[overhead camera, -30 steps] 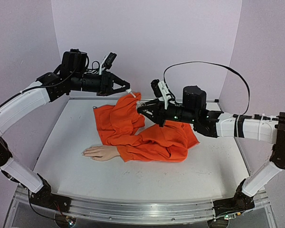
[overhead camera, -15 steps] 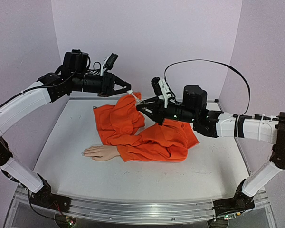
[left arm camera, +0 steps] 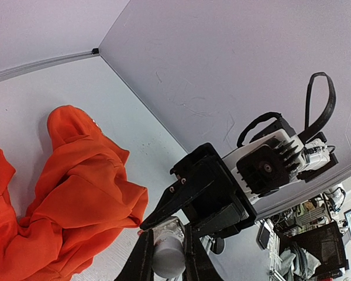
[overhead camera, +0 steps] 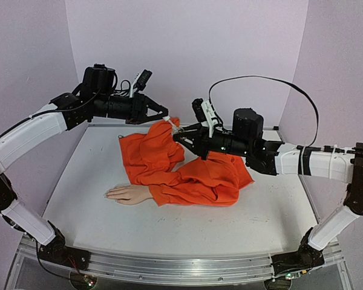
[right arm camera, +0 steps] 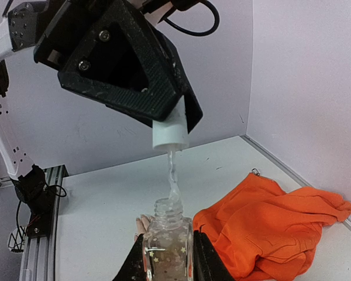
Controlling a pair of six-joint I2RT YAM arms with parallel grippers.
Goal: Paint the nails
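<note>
The pale mannequin hand (overhead camera: 128, 194) lies flat on the table, and its orange sleeve (overhead camera: 187, 172) runs off to the right. Its nails (overhead camera: 108, 194) point left and are too small to make out. High above the garment, my left gripper (overhead camera: 167, 119) is shut on a white brush cap (right arm camera: 169, 134). The clear brush (right arm camera: 173, 172) hangs down from the cap to the bottle's open neck. My right gripper (overhead camera: 179, 138) is shut on the small clear glass bottle (right arm camera: 168, 246), which stands upright. The mannequin's fingertips (right arm camera: 141, 222) peek out behind the bottle.
Most of the orange garment (left arm camera: 58, 199) is bunched up at the middle and back of the white table (overhead camera: 85, 181). Purple walls (overhead camera: 187, 48) close in the back and both sides. A metal rail (overhead camera: 169, 266) runs along the near edge.
My left arm has edged slightly to the right and the right gripper with the bottle has shifted a little up and left. Both grips are unchanged.
</note>
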